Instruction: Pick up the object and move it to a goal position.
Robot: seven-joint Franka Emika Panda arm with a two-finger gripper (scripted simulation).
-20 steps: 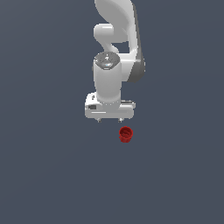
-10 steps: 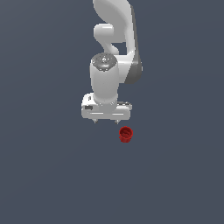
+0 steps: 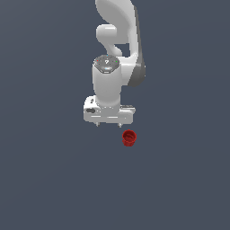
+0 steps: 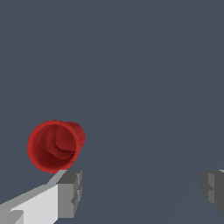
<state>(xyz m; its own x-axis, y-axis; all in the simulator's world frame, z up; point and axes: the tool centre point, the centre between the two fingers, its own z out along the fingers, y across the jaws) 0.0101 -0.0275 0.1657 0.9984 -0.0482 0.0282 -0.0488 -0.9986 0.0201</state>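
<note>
Tool [image 3: 108,124] spread wide, you are drifting toward the exterior view's left; the object [image 3: 129,138] is lying outside your pads [image 4: 70,192], ungrasped, needing realignment.

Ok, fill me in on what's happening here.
A white robot arm is lining up to pick up a small red cup from the grey floor. Its pincer is open and holds nothing. In the wrist view the cup sits just outside one fingertip, not between the two, so the grasp has not yet begun.

Dark-red cup [image 3: 129,138], white pincer [image 3: 108,124], grey floor [image 3: 45,179].
</note>
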